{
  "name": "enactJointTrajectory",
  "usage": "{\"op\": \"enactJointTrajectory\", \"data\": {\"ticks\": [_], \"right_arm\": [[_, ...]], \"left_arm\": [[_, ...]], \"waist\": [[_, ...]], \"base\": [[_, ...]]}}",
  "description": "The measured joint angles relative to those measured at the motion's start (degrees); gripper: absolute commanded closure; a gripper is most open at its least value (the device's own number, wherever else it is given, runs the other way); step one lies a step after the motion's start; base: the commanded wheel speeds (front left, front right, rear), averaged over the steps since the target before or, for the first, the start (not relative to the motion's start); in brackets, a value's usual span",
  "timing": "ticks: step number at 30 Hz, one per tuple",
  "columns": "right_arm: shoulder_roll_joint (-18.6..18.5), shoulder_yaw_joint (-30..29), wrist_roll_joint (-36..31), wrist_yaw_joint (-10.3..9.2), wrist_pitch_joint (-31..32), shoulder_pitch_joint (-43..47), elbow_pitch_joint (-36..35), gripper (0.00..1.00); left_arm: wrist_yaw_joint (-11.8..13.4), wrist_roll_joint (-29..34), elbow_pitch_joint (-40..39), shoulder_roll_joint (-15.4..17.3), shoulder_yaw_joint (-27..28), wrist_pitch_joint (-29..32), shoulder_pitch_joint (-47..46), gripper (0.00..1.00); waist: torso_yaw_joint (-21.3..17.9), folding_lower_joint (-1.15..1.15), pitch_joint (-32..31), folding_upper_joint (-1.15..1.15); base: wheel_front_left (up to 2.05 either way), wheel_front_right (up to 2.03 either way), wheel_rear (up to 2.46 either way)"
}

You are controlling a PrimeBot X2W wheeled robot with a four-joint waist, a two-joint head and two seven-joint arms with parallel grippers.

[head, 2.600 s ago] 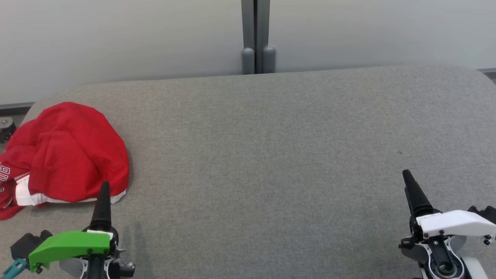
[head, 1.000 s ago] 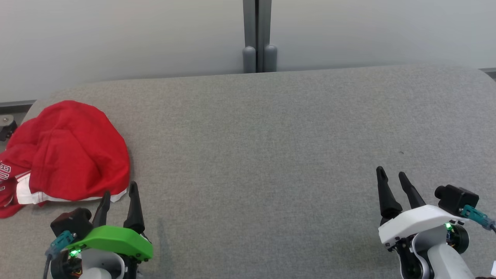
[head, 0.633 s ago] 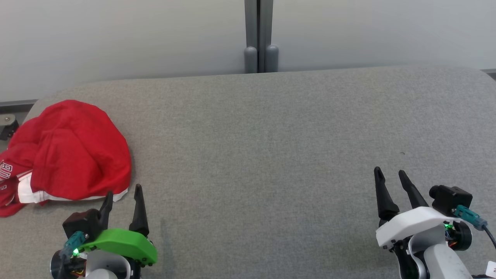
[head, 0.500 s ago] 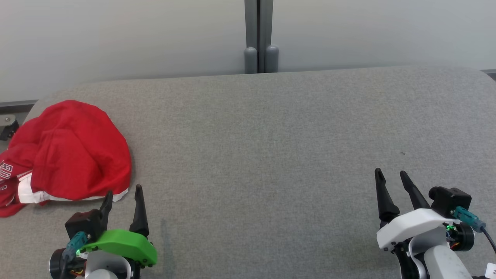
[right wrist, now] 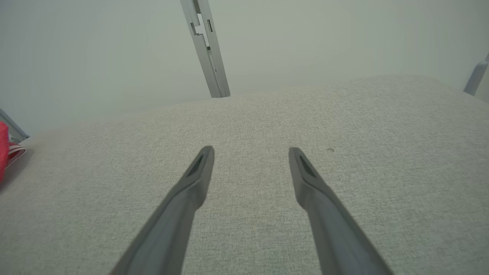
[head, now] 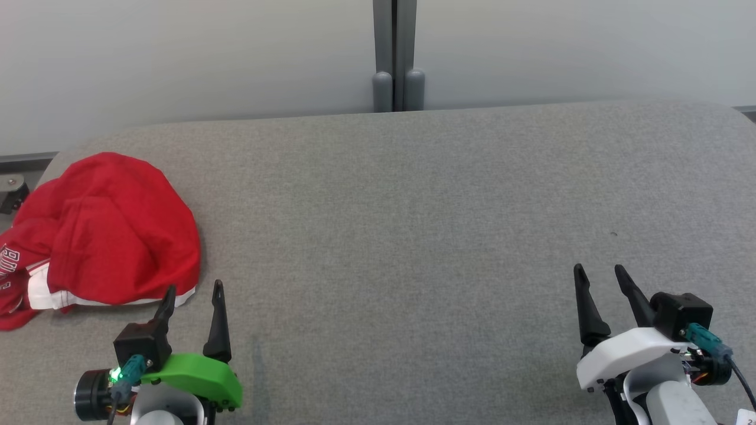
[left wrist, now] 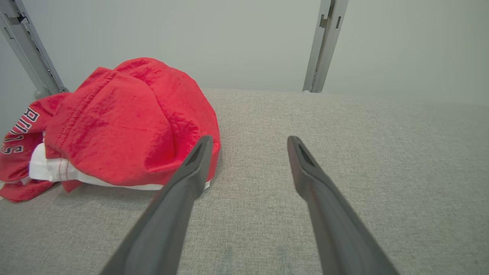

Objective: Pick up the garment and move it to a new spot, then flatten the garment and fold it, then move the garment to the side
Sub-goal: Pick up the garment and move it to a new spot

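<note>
A crumpled red garment with white trim and dark lettering lies heaped at the far left of the grey padded table. In the left wrist view the garment sits just ahead and left of the fingers. My left gripper stands open, just short of the garment's near right hem, with nothing between its fingers. My right gripper is open and empty over bare table at the lower right, far from the garment. A sliver of the garment shows at the left edge of the right wrist view.
A grey upright post stands behind the table against a pale wall. The table's rounded back edge runs across the head view. A dark caster sits beyond the table's left corner. A tiny speck marks the fabric.
Both grippers have turned from edge-on so that both fingers show. The left gripper has shifted slightly right and lower; the right has sunk a little lower. The garment has not moved.
</note>
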Motion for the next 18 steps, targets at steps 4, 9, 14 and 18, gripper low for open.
{"op": "enactJointTrajectory", "data": {"ticks": [4,9,14,18], "right_arm": [[0.0,0.04,-1.69,0.0,-0.6,0.44,0.23,0.0],[-0.04,0.79,-3.78,0.0,-1.14,0.71,1.15,0.0],[-0.02,2.72,-5.95,0.0,-1.69,0.16,1.76,0.0],[-0.03,4.64,-6.7,0.0,-2.13,-0.95,2.33,0.0]], "left_arm": [[-0.62,1.71,0.04,-0.19,0.14,-0.36,0.19,0.0],[-0.74,3.53,0.3,-1.1,1.05,-1.02,0.64,0.0],[-0.99,5.59,0.99,-1.51,2.27,-1.53,0.66,0.0],[-1.16,6.86,2.16,-1.9,3.8,-2.0,0.69,0.0]], "waist": [[0.13,0.0,-0.02,0.0],[1.0,0.0,0.11,0.0],[3.43,0.0,0.57,0.0],[6.68,0.0,1.09,0.0]], "base": [[0.0,0.0,0.0],[0.0,0.0,0.0],[0.0,0.0,0.0],[0.0,0.0,0.0]]}}
